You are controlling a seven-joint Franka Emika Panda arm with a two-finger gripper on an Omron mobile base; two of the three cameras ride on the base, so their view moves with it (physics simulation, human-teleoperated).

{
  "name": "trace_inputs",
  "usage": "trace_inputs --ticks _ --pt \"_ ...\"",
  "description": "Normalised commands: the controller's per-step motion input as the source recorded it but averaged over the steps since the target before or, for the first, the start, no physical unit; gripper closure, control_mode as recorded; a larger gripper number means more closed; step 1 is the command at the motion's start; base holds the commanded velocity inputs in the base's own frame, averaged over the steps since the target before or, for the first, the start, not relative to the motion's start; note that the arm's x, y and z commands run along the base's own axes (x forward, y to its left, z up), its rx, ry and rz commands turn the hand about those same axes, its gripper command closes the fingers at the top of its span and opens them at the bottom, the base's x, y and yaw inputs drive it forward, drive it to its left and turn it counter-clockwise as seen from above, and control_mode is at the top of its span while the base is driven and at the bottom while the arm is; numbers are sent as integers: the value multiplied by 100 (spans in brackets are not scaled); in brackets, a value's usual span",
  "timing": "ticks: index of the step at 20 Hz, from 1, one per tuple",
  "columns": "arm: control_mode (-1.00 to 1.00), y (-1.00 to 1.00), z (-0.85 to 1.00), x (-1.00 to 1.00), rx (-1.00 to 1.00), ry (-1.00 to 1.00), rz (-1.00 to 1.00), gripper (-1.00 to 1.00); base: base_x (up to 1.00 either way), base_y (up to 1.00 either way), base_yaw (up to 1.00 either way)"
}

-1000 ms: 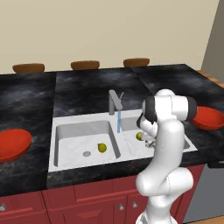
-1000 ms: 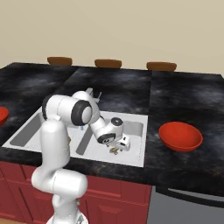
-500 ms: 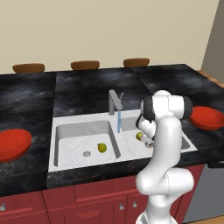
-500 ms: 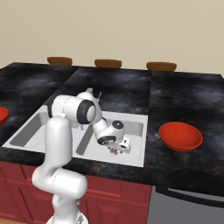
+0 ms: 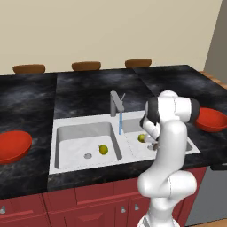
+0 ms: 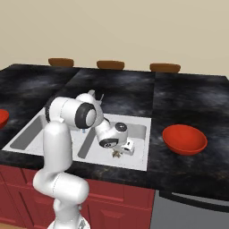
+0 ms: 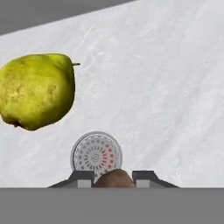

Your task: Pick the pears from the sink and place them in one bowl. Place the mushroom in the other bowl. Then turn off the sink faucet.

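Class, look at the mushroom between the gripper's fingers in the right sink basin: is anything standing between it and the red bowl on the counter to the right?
Nothing visible blocks it. The mushroom sits between the gripper fingers; only the sink wall and bare counter separate it from the red bowl. The pear lies to the side.

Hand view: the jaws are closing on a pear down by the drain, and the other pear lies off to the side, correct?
Not quite. In the hand view the brown mushroom sits between the jaws, beside the drain, not a pear. The pear does lie off to the side, untouched.
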Motion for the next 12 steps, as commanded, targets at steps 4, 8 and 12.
trace_inputs --ticks 4,8,12 --pt "-100 -1 80 -23 7 -4 -2 100 0 0 0" --pt "-100 0 92 -23 7 -6 -2 100 0 0 0" --pt "-100 0 100 -26 9 -3 -2 100 0 0 0"
